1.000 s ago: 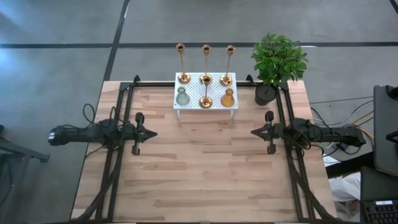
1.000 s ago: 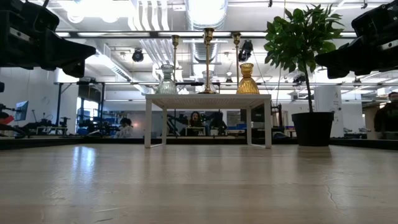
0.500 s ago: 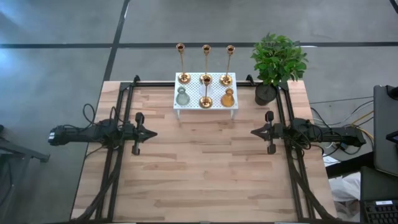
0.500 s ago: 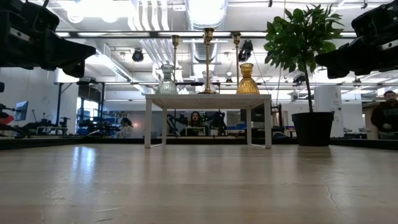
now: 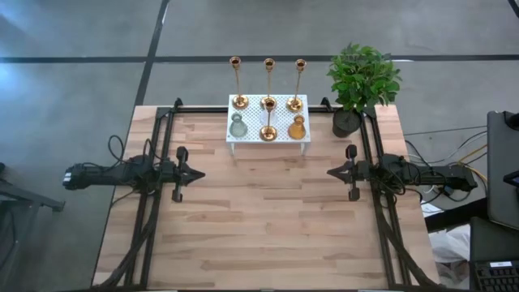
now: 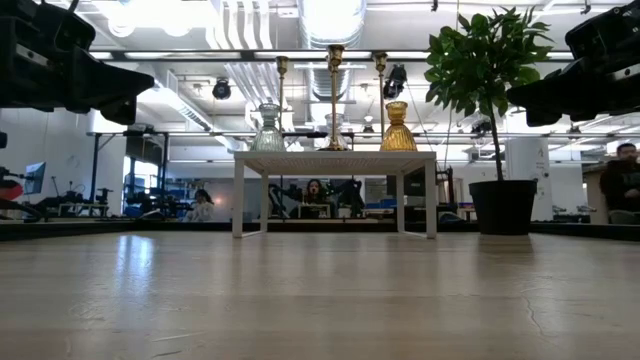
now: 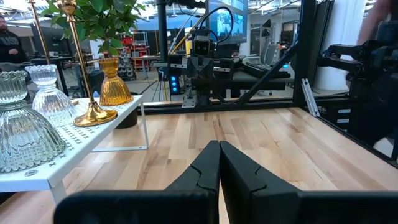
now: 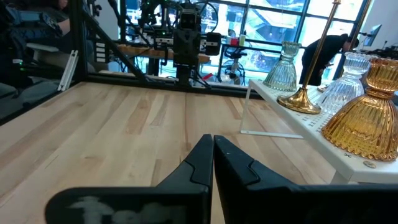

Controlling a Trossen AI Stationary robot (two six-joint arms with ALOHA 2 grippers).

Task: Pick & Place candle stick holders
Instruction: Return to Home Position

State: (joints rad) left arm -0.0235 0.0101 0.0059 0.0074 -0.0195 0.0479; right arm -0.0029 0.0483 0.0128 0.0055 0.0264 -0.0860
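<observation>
Several gold candle stick holders stand upright by their round bases on a small white perforated stand (image 5: 280,143) at the table's far middle: three in the back row (image 5: 237,81) (image 5: 268,77) (image 5: 298,81) and one in front (image 5: 268,118). The front one also shows in the left wrist view (image 7: 84,62) and the right wrist view (image 8: 311,62). My left gripper (image 5: 201,173) is shut and empty over the table's left side, pointing right. My right gripper (image 5: 331,171) is shut and empty over the right side, pointing left.
A clear glass holder (image 5: 238,126) and an amber glass holder (image 5: 297,127) stand on the white stand beside the front candlestick. A potted green plant (image 5: 361,85) stands at the far right corner. Bare wooden tabletop (image 5: 268,219) lies between and in front of the arms.
</observation>
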